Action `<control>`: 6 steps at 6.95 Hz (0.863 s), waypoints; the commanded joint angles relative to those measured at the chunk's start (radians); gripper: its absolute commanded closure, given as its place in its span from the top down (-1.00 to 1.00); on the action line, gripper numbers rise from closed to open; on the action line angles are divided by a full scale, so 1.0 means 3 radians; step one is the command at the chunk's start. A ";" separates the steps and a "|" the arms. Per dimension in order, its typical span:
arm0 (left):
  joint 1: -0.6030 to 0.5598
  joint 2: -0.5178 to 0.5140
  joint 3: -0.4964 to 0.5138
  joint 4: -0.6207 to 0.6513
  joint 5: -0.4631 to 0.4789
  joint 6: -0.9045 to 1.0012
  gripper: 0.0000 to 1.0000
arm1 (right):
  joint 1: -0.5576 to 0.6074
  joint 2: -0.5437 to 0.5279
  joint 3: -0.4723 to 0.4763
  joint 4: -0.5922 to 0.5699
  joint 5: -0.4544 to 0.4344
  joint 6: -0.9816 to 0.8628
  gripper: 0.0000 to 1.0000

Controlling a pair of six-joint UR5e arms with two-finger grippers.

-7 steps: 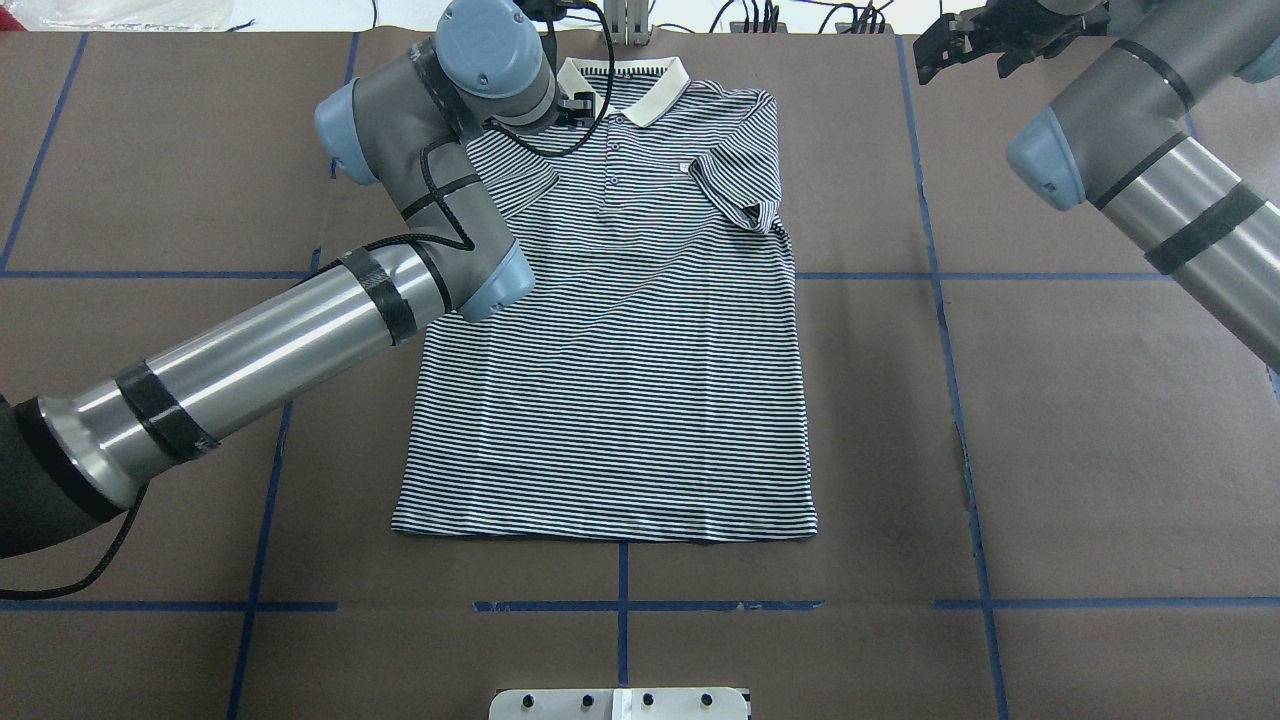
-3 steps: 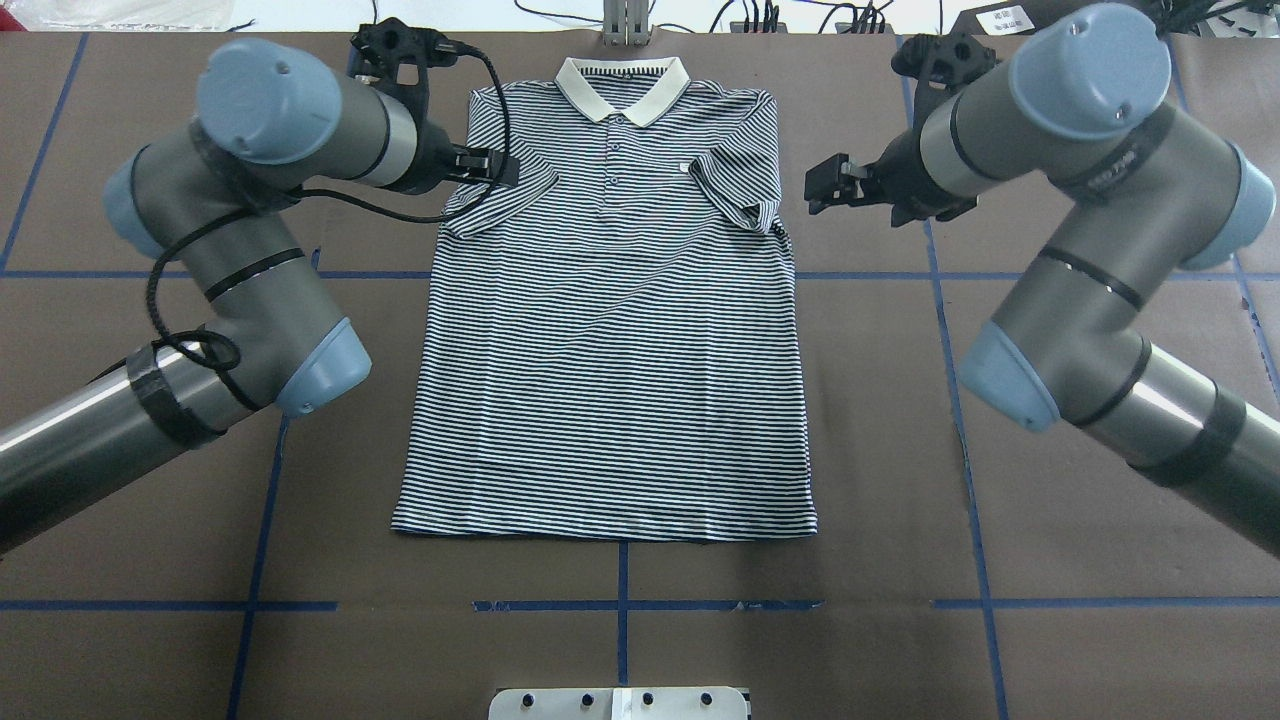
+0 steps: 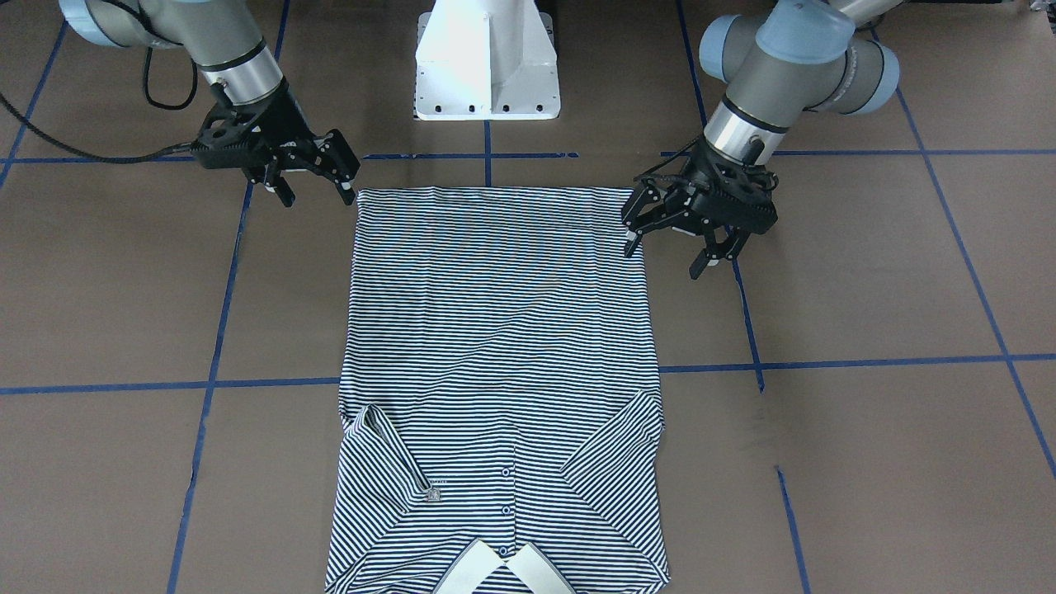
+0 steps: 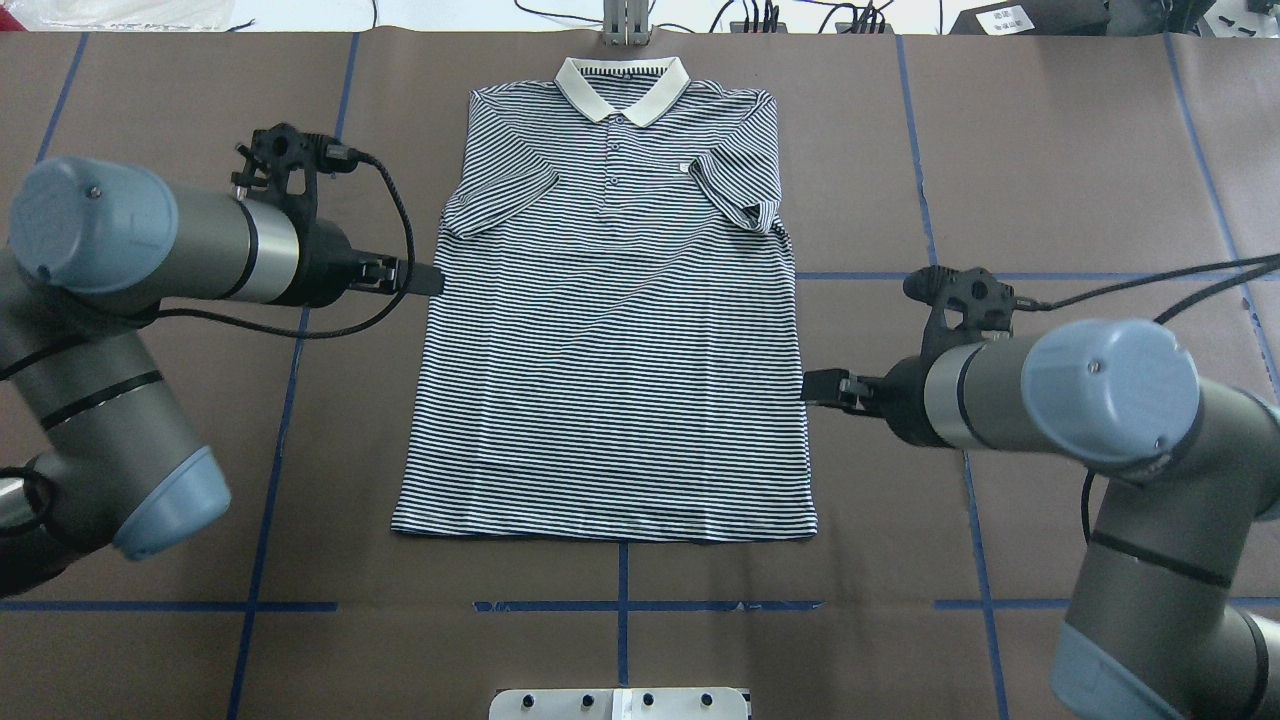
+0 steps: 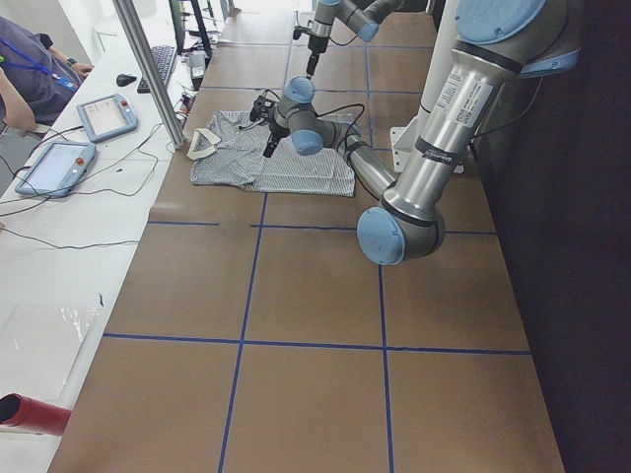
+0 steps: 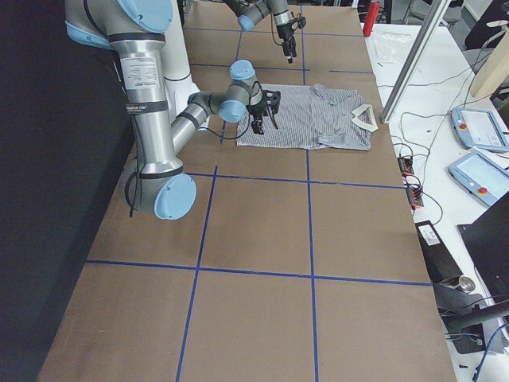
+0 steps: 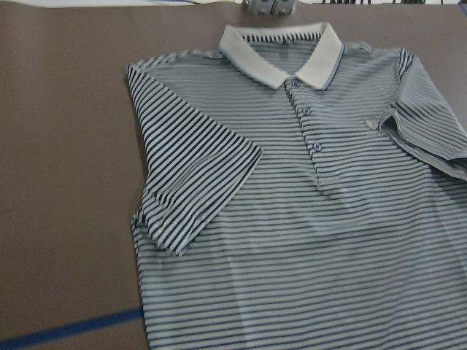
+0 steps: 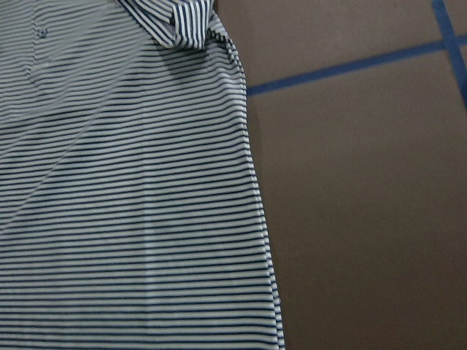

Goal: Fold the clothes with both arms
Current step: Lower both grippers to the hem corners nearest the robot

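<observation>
shirt (image 4: pixel 610 350) on table (image 4: pixel 1050 150) — left gripper (image 4: pixel 425 279), right gripper (image 4: pixel 815 385) alongside

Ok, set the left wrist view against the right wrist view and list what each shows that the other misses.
Only the left wrist view shows the plain cream collar, small chest logo and folded-in sleeve on the robot's left of the navy-and-white striped polo shirt. Only the right wrist view shows the long lower side edge and a crossing of blue tape lines. Both show striped fabric, the brown table cover and no jaws.
</observation>
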 commanded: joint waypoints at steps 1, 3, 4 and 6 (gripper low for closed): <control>0.0661 0.0484 -0.0342 -0.0001 0.0466 -0.0642 1.00 | -0.0503 -0.0167 0.0109 0.0028 -0.0496 0.0368 0.92; 0.1169 0.0551 -0.0292 0.0020 0.0775 -0.1242 0.32 | -0.0499 -0.0172 0.0124 0.0033 -0.0502 0.0368 0.93; 0.1197 0.0541 -0.0236 0.0060 0.0792 -0.1260 0.28 | -0.0499 -0.0172 0.0124 0.0033 -0.0512 0.0368 0.94; 0.1217 0.0526 -0.0123 0.0061 0.0792 -0.1239 0.28 | -0.0499 -0.0172 0.0124 0.0039 -0.0538 0.0368 0.95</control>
